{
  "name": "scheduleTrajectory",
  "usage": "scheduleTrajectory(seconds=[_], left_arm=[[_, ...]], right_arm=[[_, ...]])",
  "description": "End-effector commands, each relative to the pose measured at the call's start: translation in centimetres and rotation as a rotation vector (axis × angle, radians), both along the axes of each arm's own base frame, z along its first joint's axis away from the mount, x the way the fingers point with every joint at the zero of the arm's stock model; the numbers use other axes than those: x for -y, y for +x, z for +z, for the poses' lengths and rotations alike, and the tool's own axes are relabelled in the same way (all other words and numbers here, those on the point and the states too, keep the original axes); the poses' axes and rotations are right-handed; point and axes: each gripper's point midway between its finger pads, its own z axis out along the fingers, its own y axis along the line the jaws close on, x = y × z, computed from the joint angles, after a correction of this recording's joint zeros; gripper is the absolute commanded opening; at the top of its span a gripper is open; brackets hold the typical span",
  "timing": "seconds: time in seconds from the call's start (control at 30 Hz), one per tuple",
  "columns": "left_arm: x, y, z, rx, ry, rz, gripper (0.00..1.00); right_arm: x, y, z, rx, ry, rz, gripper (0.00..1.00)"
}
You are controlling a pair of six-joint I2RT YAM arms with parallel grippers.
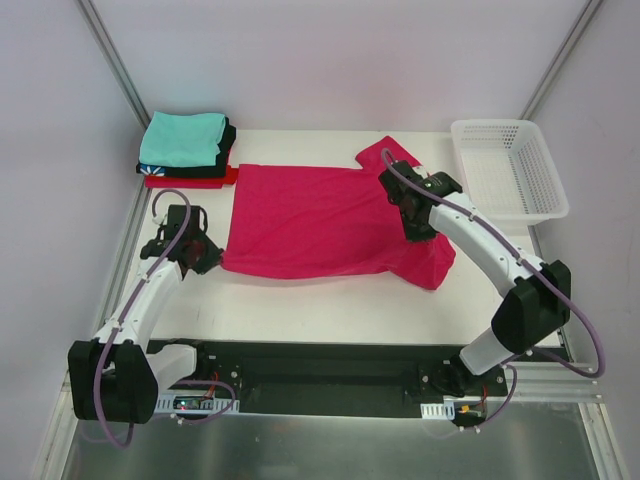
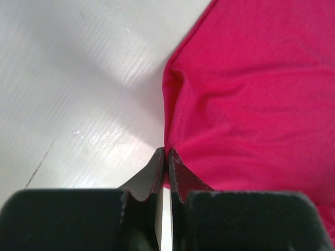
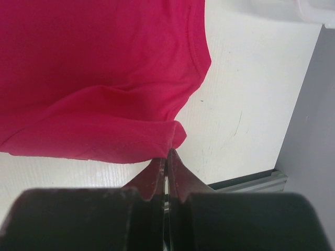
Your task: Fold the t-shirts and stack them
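A crimson-pink t-shirt (image 1: 315, 220) lies spread across the middle of the white table; it also shows in the left wrist view (image 2: 251, 94) and the right wrist view (image 3: 94, 68). My left gripper (image 1: 207, 258) is shut on its near-left edge, the cloth pinched between the fingertips (image 2: 166, 152). At the shirt's right side, my right gripper (image 1: 413, 232) is shut on a bunched fold of cloth (image 3: 167, 152). Folded t-shirts (image 1: 185, 145) are stacked at the back left: teal on top, black under it, red at the bottom.
A white plastic mesh basket (image 1: 508, 165) stands at the back right corner. Grey walls close the table in on the left, right and back. A black rail (image 1: 330, 365) with the arm bases runs along the near edge.
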Motion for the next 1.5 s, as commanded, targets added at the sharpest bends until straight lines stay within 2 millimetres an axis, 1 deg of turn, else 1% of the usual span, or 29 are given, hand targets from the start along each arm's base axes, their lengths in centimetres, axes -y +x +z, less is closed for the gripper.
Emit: scheduleTrajectory(seconds=[0.0,0.03,0.07,0.13,0.17,0.33,0.5,0.57,0.6,0.8,1.07,1.2,1.37,1.47], left_arm=[[-1.7,-0.2,-0.9,-0.042,0.029,0.067,0.0],[-1.6,-0.2,-1.0,-0.047,0.026,0.061,0.0],[-2.5,-0.2,-1.2,-0.057,0.024,0.089,0.0],[-2.8,-0.1,-1.2,-0.062,0.021,0.097,0.0],[-3.3,-0.2,-1.3,-0.065,0.021,0.11,0.0],[-3.9,0.0,-1.2,-0.065,0.016,0.116,0.0],[-3.4,0.7,-1.1,-0.069,-0.014,0.103,0.0],[-2.9,1.3,-0.7,-0.058,-0.037,0.084,0.0],[-2.9,1.5,-0.6,-0.054,-0.04,0.081,0.0],[-2.5,2.6,-0.2,-0.052,-0.057,0.064,0.0],[-1.8,4.1,-0.7,-0.077,-0.055,0.03,0.0],[-1.6,5.1,-0.8,-0.084,-0.043,0.016,0.0],[-1.6,6.4,-1.4,-0.11,-0.029,-0.002,0.0],[-1.7,6.8,-1.7,-0.12,-0.021,-0.001,0.0]], right_arm=[[-0.6,1.6,1.1,0.024,0.028,0.021,0.01],[-0.5,1.8,1.1,0.023,0.026,0.02,0.01],[-0.7,2.0,1.2,0.027,0.035,0.022,0.01],[-0.8,2.3,1.0,0.021,0.03,0.023,0.01],[-0.8,2.4,1.0,0.022,0.035,0.022,0.01],[-0.8,3.0,0.9,0.018,0.042,0.012,0.01],[-0.9,3.2,0.6,0.012,0.053,0.011,0.01],[-1.0,3.3,0.5,0.009,0.053,0.012,0.01],[-0.8,3.3,0.5,0.0,0.039,0.03,0.01],[-0.8,3.6,0.3,-0.006,0.032,0.036,0.01],[-0.9,4.3,0.2,-0.013,0.023,0.044,0.01],[-0.8,5.1,0.4,-0.01,0.014,0.042,0.01],[-0.8,5.9,-0.1,-0.024,0.002,0.041,0.01],[-0.4,6.4,-0.3,-0.027,-0.002,0.033,0.01]])
